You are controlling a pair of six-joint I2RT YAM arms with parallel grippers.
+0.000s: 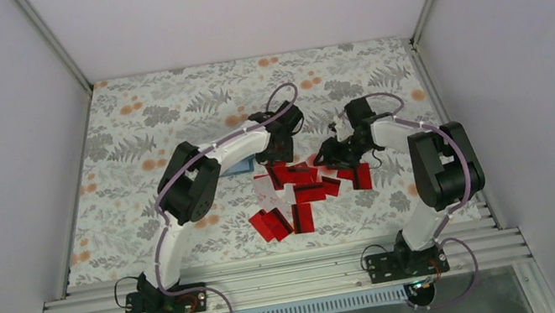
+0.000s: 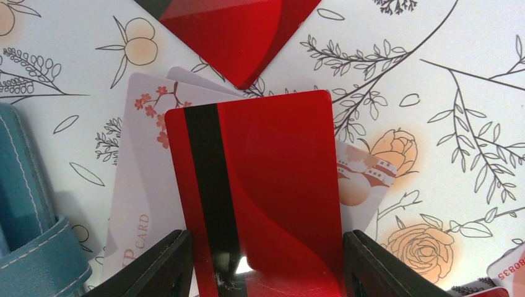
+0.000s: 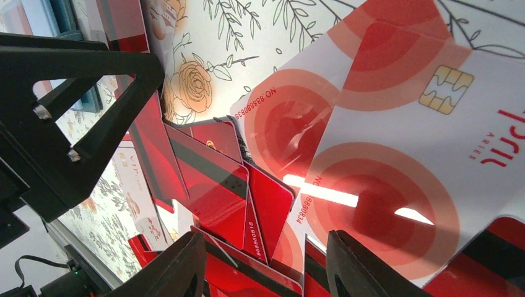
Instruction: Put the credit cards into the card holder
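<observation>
Floral tabletop [image 2: 433, 93], pale credit card [image 2: 133, 204] lettered "CARD"

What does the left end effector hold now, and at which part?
A red card, pinched by its two long edges near one end, between the fingers of the left end effector.

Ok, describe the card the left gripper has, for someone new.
Look at the card heap on the flowered table, its far left edge by the blue pouch. The left gripper pinches one card there: all red with a black stripe, overlapping pale flowered cards.
</observation>
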